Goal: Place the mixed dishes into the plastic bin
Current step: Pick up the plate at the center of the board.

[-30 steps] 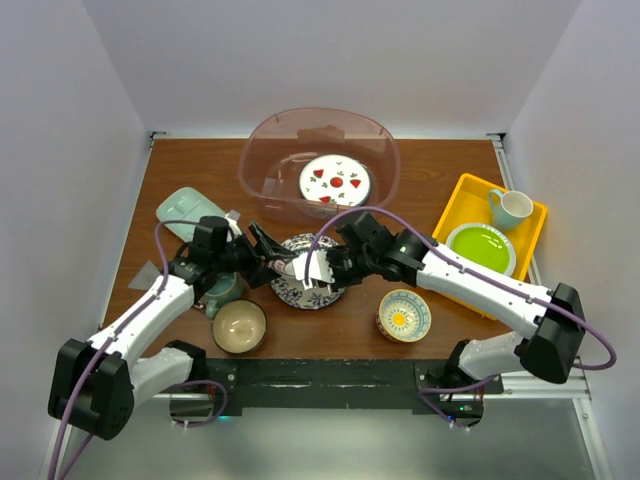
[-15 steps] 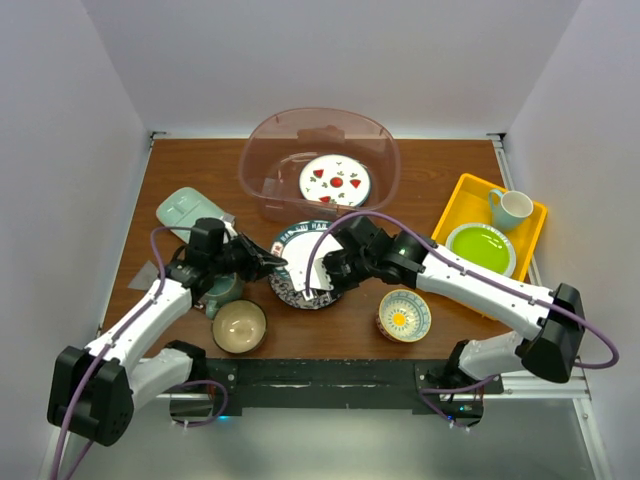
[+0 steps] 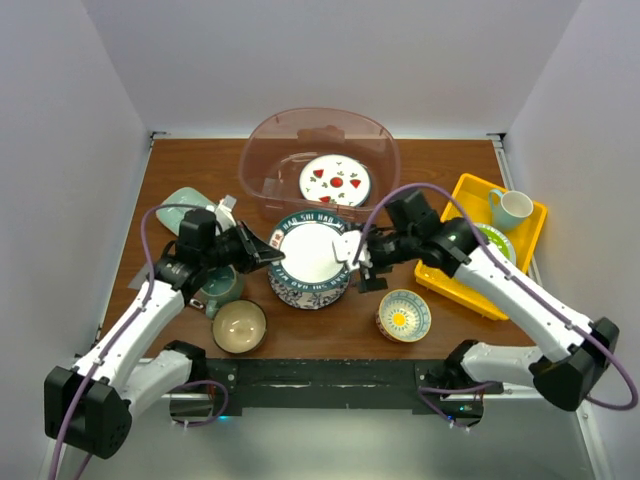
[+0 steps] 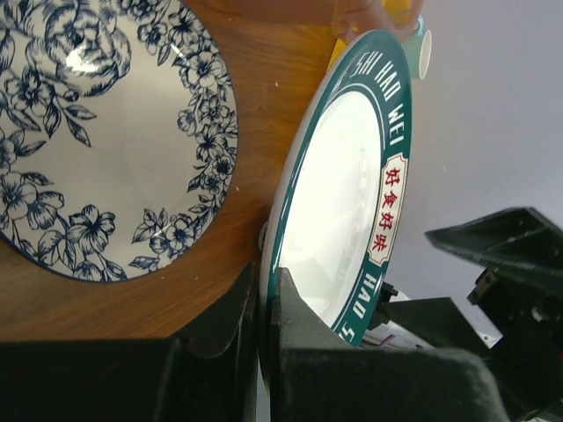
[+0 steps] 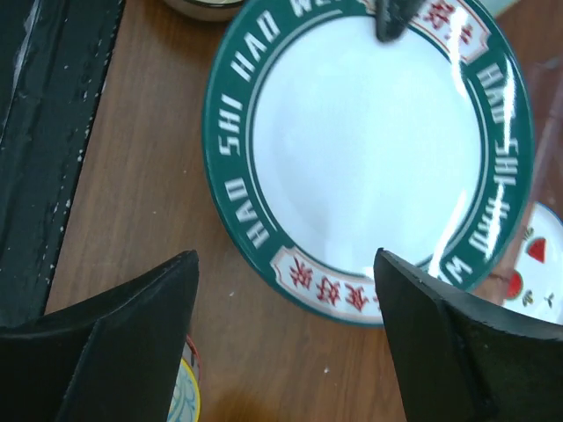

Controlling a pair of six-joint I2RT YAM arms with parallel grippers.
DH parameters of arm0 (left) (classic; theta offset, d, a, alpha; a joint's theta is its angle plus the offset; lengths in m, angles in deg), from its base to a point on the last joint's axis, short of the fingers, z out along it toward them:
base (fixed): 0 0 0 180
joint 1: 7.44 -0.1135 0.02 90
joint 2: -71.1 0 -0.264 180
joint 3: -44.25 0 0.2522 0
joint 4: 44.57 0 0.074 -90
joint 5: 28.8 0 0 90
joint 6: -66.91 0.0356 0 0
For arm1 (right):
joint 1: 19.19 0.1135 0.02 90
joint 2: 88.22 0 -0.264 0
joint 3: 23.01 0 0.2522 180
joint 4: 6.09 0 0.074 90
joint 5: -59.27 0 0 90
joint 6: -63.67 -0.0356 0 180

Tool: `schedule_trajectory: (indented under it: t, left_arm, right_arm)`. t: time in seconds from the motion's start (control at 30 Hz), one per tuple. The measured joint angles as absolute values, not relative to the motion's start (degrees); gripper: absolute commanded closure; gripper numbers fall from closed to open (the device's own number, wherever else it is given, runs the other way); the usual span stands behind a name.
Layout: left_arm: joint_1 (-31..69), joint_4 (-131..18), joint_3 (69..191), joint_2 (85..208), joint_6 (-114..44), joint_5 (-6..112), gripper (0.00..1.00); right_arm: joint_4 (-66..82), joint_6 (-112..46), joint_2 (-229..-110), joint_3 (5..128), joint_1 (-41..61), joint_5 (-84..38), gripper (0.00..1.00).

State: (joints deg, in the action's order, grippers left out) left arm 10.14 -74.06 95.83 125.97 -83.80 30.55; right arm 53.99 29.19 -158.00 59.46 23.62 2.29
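My left gripper [image 3: 272, 252] is shut on the left rim of a white plate with a green lettered rim [image 3: 313, 250]. It holds that plate off the table over the blue-patterned plate [image 3: 312, 293]. In the left wrist view the rim [image 4: 378, 185] runs edge-on between the closed jaws [image 4: 264, 294], and the blue-patterned plate [image 4: 106, 132] lies on the wood. My right gripper [image 3: 360, 265] stands open just right of the held plate, apart from it; its wrist view shows the plate [image 5: 369, 158] beyond the spread jaws [image 5: 283, 259]. The plastic bin [image 3: 262, 150] at the back holds the fruit-marked plate [image 3: 335, 182].
A mint square dish [image 3: 183, 203] and a teal mug [image 3: 220, 288] sit by the left arm. A tan bowl [image 3: 239, 325] and a patterned bowl [image 3: 403, 315] stand near the front edge. The yellow tray [image 3: 470, 190] at the right carries a lime plate [image 3: 497, 240] and a mug [image 3: 510, 208].
My left gripper shut on the green-rimmed plate's left rim. My right gripper let go of it, opened and drew back to the right. The plate has risen over the blue-patterned plate.
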Motion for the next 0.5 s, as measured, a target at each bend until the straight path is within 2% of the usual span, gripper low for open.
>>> schedule_trajectory:
  t: [0.27,0.5]
  left_arm:
    - [10.03,-74.69,101.08,124.81,-74.36,31.22,1.00]
    - [10.03,-73.82,104.18,126.62,-69.77,31.95,1.00]
  right_arm:
    - [54.37,27.82,-151.07,59.46,11.97,7.23,0.05]
    - [53.21,24.89,-150.31,59.46,7.82,7.33,0.02]
